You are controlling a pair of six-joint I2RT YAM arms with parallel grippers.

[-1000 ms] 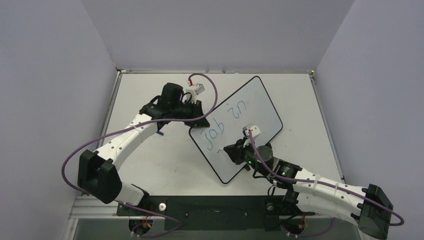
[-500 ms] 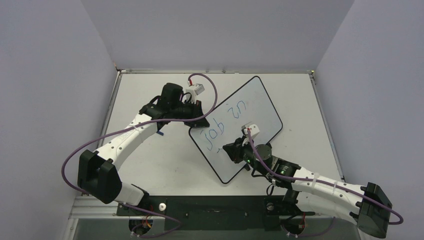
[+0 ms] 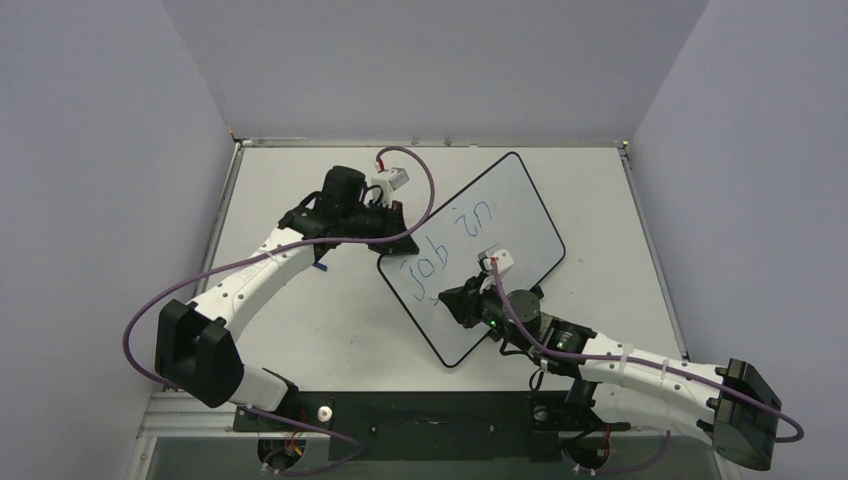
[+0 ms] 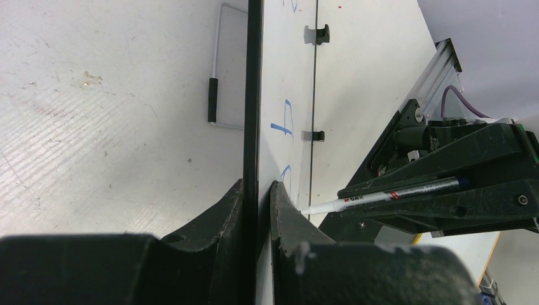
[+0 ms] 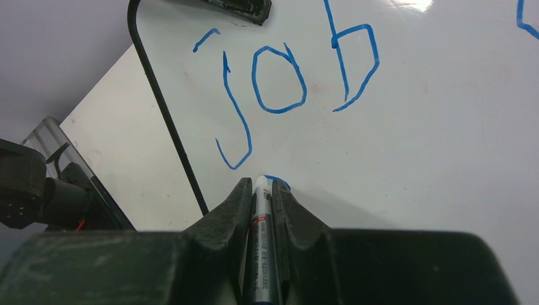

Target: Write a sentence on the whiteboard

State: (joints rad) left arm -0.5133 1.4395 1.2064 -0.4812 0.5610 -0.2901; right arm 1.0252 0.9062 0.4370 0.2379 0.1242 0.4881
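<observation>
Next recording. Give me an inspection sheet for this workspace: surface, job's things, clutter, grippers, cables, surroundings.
Surface: white table, scuffed and speckled in the left wrist view.
Job's things: whiteboard turned at an angle to the table's edges; blue lettering reads "job", with more beyond it.
Clutter: small blue item by the left arm, too small to identify.
Grippers: left gripper has its fingers shut on the whiteboard's black edge; right gripper has its fingers shut on a marker, tip at the board.
Cables: purple cable loops along each arm.
Surroundings: plain grey walls on three sides.
</observation>
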